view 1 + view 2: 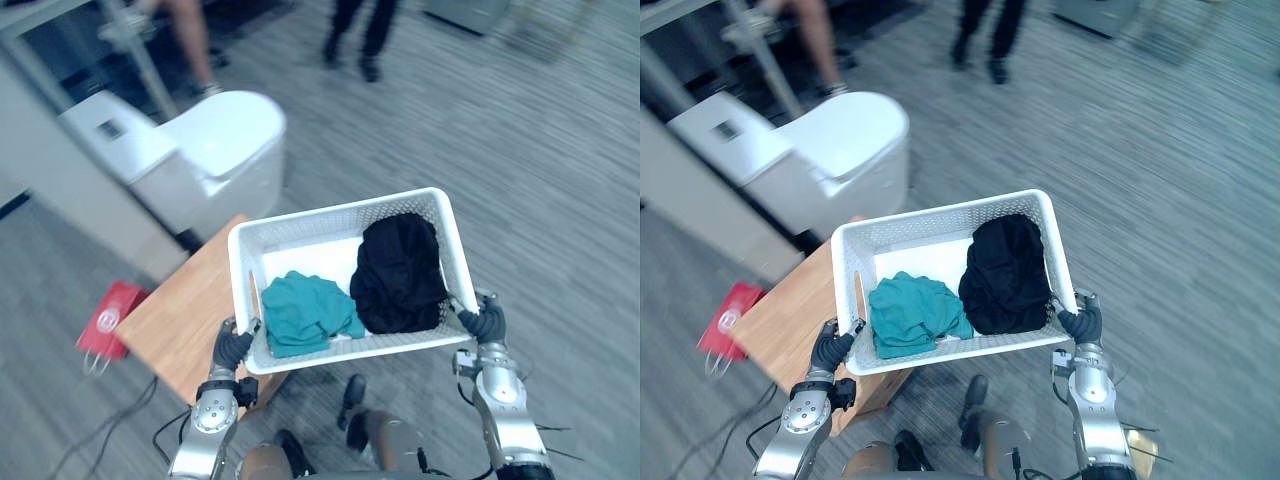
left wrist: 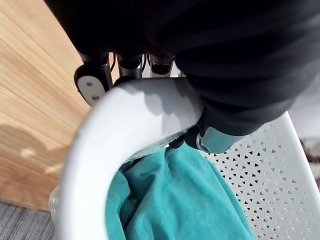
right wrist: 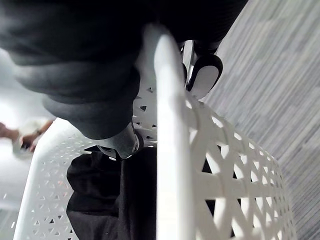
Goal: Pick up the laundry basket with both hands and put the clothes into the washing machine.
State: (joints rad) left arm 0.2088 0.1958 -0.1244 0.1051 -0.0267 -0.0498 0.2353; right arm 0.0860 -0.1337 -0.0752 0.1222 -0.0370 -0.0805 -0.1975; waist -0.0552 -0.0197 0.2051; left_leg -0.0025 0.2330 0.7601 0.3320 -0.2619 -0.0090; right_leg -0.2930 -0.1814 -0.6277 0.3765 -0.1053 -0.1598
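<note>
Grey plank floor point(image 1: 545, 150) lay open to the right. Lifted between the arms was the white perforated laundry basket point(image 1: 300, 228), with a teal garment point(image 1: 305, 312) beside a black garment point(image 1: 400, 272) inside. At opposite ends the left robot hand point(image 1: 233, 347) and right robot hand point(image 1: 487, 322) curled fingers and thumb over its rim. Beneath its left end stood a wooden bench point(image 1: 185, 315). A white toilet point(image 1: 215, 150) and red bag point(image 1: 105, 322) crowded that side, and a person's legs point(image 1: 360, 35) stood farther off.
</note>
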